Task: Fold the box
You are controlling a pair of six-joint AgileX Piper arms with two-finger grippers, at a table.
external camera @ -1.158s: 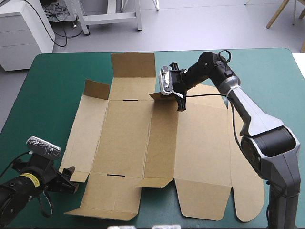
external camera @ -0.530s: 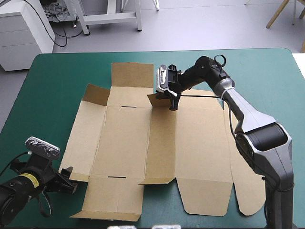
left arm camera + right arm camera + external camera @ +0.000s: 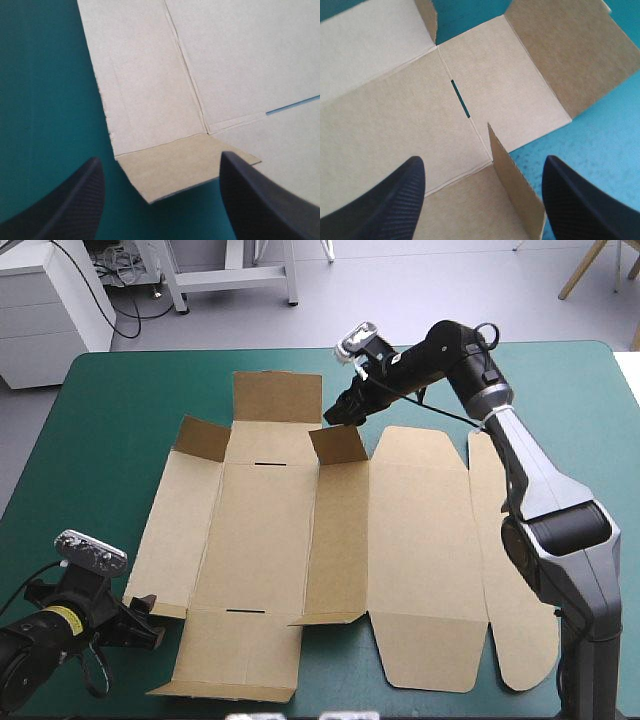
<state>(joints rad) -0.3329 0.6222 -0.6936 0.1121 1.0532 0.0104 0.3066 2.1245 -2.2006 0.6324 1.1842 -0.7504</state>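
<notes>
The brown box [image 3: 340, 540] lies as a flat cut sheet across the middle of the table. A small flap [image 3: 338, 443] at its far edge stands tilted up, and another [image 3: 203, 438] is raised at the far left. My right gripper [image 3: 343, 412] hovers open just beyond that middle flap, holding nothing. In the right wrist view the upright flap [image 3: 512, 187] rises between the spread fingers of this gripper [image 3: 484, 160]. My left gripper [image 3: 148, 612] sits low at the sheet's near-left corner, open. A small corner flap [image 3: 185, 170] lies between the fingers of that gripper [image 3: 160, 160].
Teal-green cover [image 3: 110, 410] shows all round the sheet. The sheet's near flaps [image 3: 235, 660] reach close to the table's front edge. A long rounded flap [image 3: 525, 640] runs along the right side beside the right arm's base.
My right gripper has opened, let go of the middle far flap, and lifted back toward the far edge. The flap stays tilted up. The sheet shifted slightly left earlier. The left arm stayed put.
</notes>
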